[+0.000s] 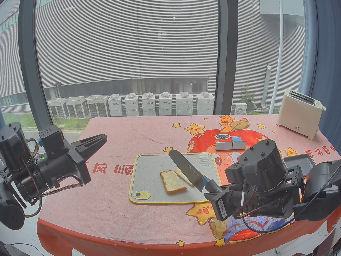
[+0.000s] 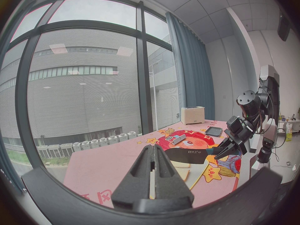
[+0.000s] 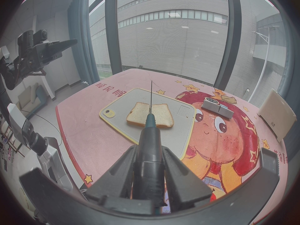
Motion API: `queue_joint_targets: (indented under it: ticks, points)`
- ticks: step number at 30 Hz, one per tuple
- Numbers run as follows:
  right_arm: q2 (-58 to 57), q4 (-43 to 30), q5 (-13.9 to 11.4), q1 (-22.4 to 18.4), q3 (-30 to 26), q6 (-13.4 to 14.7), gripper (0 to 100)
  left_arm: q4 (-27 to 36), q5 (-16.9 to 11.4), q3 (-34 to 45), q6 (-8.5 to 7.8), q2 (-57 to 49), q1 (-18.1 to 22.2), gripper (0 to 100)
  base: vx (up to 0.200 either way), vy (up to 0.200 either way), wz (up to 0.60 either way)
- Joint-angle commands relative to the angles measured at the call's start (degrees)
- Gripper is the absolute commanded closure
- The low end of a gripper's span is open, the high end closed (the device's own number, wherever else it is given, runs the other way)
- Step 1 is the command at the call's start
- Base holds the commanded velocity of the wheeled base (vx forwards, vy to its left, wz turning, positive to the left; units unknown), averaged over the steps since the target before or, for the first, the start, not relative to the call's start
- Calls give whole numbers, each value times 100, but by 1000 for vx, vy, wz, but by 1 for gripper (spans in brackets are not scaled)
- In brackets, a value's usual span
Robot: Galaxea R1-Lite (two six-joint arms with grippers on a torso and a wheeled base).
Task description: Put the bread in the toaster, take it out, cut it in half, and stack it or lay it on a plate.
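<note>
A toasted slice of bread (image 1: 173,181) lies on the grey, yellow-rimmed cutting board (image 1: 149,175). A second piece (image 1: 182,175) beside it is partly hidden by the knife (image 1: 186,168). My right gripper (image 1: 213,192) is shut on the knife's handle at the board's near right corner. In the right wrist view the blade (image 3: 151,94) stands edge-on over the middle of the bread (image 3: 137,113), forward of that gripper (image 3: 149,147). My left gripper (image 1: 103,138) hangs shut and empty above the table's left side, away from the board. The cream toaster (image 1: 300,112) stands at the far right corner.
A dark square plate (image 1: 300,160) sits on the right, just behind my right arm. A small grey knife block (image 1: 231,144) lies behind the board. The pink printed tablecloth (image 1: 106,203) is bare left of the board. A window runs along the table's far edge.
</note>
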State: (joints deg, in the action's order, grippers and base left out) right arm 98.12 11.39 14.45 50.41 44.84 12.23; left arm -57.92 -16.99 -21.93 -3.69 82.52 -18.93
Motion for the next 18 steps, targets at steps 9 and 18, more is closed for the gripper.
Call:
queue_joint_targets:
  ticks: [9,18]
  points:
    - [-100,4,-3,-75,-1,-1,100,61,302,268,-132,-667,12,100,0,0,0]
    - [-258,4,-12,-75,-19,-1,100,52,680,593,-149,-948,30,100,0,0,0]
